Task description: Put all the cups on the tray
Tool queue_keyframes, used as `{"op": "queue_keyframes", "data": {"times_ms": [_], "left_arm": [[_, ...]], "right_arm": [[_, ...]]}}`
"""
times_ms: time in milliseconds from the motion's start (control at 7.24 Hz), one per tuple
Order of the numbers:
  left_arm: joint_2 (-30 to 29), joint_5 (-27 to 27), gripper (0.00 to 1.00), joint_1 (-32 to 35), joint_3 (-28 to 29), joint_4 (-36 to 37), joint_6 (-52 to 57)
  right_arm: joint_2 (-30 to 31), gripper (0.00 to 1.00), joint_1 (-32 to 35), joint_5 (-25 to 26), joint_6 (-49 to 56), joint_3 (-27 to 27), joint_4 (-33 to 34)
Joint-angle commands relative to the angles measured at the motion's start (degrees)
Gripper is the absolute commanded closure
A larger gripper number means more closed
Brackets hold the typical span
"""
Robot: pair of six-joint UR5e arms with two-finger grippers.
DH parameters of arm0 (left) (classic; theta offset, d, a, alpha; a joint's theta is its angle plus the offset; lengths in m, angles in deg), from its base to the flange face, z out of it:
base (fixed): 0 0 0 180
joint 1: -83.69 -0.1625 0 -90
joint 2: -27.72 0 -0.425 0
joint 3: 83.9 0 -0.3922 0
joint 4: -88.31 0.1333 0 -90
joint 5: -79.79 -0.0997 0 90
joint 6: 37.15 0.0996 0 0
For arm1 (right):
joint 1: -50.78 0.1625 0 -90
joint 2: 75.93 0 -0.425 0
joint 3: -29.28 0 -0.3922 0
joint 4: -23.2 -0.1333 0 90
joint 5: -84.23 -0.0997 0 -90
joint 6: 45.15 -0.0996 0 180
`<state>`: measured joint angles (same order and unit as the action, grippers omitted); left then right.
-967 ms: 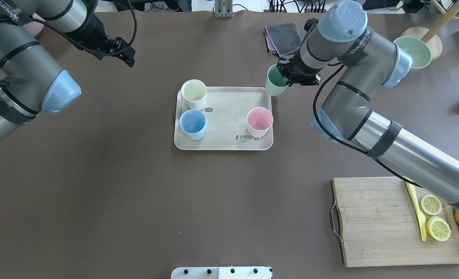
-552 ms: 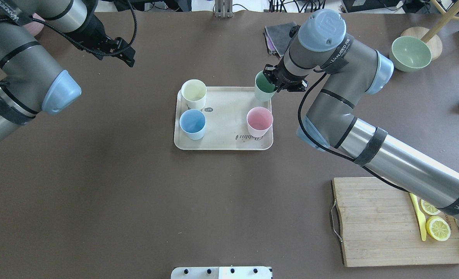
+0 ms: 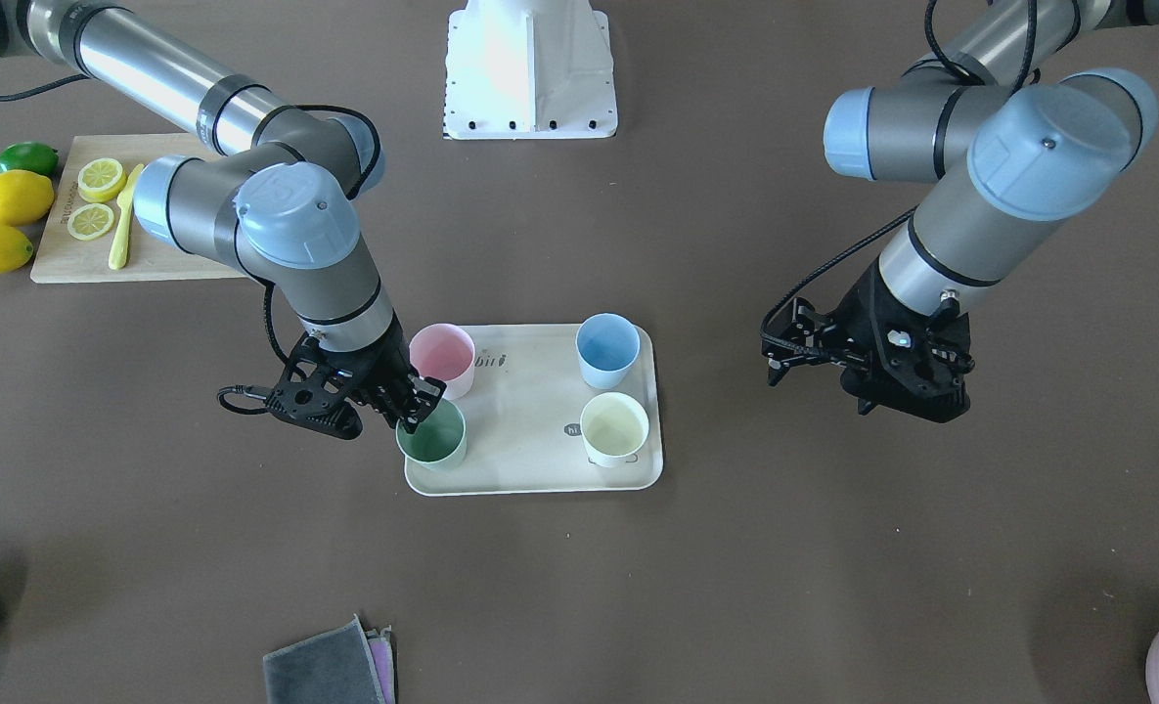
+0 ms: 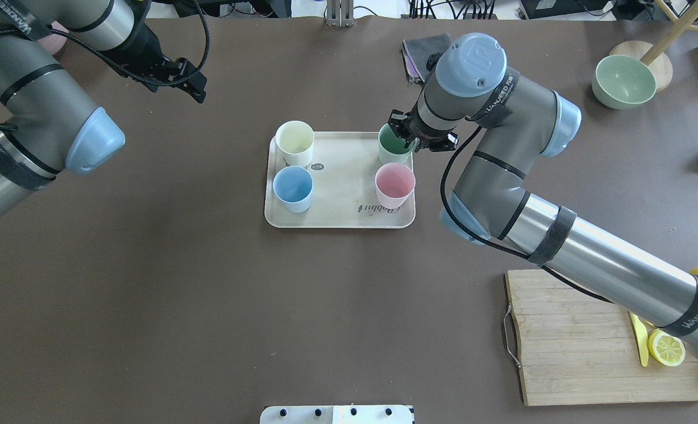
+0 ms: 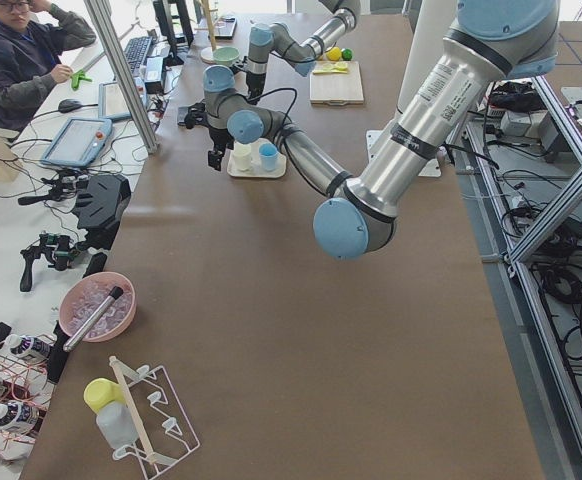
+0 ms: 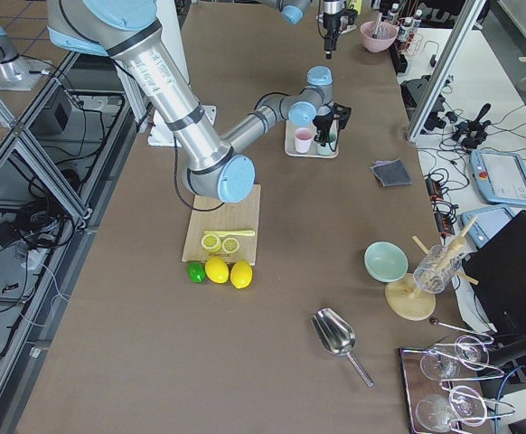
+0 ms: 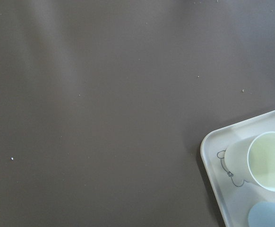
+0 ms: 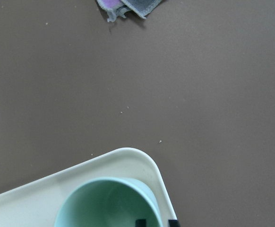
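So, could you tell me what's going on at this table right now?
The right gripper is letting go of the rim of the sage green cup at the far right corner of the tray. I cannot tell whether the cup has touched down. The pink cup, blue cup and white cup stand on the tray. The left gripper hangs off to the side, looks open and holds nothing.

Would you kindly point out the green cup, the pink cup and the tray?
green cup [image 4: 391, 147]: overhead exterior view, its inside wall.
pink cup [image 4: 394, 180]: overhead exterior view, its inside bottom.
tray [image 4: 343, 194]: overhead exterior view, bare floor at its middle.
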<state>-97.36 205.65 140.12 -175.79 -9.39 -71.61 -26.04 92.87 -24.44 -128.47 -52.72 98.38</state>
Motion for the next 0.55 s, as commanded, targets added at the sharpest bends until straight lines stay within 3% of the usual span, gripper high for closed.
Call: {"op": "queue_keyframes", "data": {"times_ms": [0, 138, 414], "left_arm": [[0.27, -0.26, 0.02, 0.35, -0.13, 0.22, 0.09], [0.71, -0.18, 0.02, 1.74, -0.22, 0.39, 0.96], [5.26, 0.44, 0.02, 7.35, -1.01, 0.48, 8.66]], "right_arm": [[0.81, 0.00, 4.46, -1.26, 4.27, -0.09, 0.13], [2.90, 0.00, 8.67, -6.16, 11.18, -0.26, 1.27], [13.50, 0.00, 16.74, -9.35, 31.97, -2.45, 1.98]]}}
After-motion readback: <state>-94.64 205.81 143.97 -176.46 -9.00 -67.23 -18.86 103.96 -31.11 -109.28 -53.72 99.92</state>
